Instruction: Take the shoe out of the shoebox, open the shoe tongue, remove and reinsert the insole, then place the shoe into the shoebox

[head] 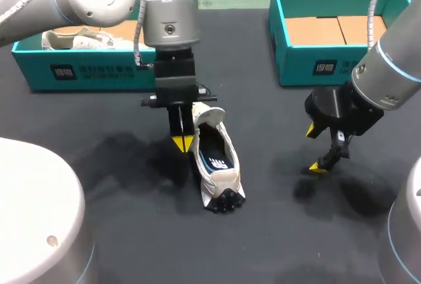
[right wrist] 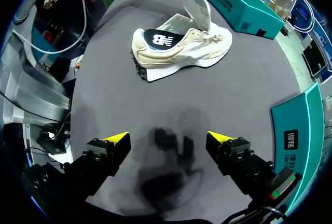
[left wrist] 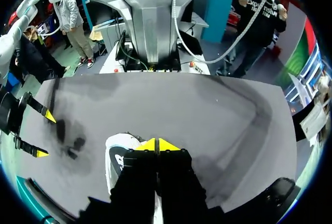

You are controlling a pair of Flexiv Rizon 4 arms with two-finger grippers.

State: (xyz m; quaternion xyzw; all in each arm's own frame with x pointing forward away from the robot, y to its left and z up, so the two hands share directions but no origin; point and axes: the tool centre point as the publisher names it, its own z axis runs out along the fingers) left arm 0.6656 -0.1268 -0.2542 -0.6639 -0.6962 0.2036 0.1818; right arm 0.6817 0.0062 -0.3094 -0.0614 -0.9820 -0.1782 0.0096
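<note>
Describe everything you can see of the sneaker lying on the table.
The sneaker is cream, made of fabric-like panels, with a pale sole and black studded tread wrapping its heel. It stands on its sole on the dark table, heel toward the head camera. Its tongue is pulled up and forward, baring a dark insole with a white logo, seated inside. The left gripper, jaws shut, hangs close beside it; whether they touch is unclear.

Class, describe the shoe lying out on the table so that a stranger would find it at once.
Start at the dark table. Near its middle, beside the left pincer, lies a cream shoe. The only other shoe sits inside the left teal box.
</note>
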